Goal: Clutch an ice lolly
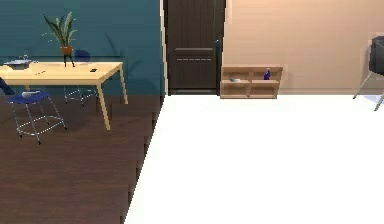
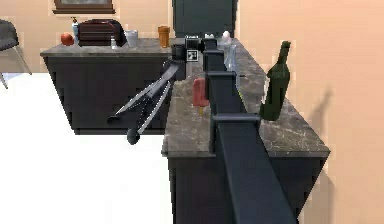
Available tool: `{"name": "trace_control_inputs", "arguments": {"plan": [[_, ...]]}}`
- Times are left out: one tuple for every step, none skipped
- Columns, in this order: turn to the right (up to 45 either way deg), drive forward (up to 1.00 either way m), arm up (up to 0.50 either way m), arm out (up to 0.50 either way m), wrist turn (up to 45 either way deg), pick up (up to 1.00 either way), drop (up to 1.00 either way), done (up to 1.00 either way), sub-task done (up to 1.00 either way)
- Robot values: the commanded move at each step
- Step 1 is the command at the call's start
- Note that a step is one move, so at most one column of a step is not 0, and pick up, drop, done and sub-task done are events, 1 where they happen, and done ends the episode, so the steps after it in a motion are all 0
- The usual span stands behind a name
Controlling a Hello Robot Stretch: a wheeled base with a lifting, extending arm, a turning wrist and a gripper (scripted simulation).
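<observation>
My arm (image 2: 235,140) rises as a dark bar over a stone-topped counter (image 2: 290,135) in the arm side view. The gripper (image 2: 126,128) hangs off the counter's left side, with its thin fingers (image 2: 150,100) slanting down in front of the dark cabinet face. I cannot tell whether it holds anything. A small red upright thing (image 2: 200,92) stands on the counter just left of the arm bar. Its shape is too small to name.
A dark green bottle (image 2: 274,85) stands right of the arm. The far counter (image 2: 60,52) carries a red apple (image 2: 67,38), an orange cup (image 2: 163,35) and a dark box (image 2: 95,30). Ahead are a wooden table (image 1: 70,72), blue chairs (image 1: 30,100), a dark door (image 1: 195,45) and a low shelf (image 1: 250,82).
</observation>
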Motion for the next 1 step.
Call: {"name": "trace_control_inputs", "arguments": {"plan": [[0.0, 0.00, 0.00, 0.00, 45.0, 0.00, 0.00, 0.00, 0.00]]}}
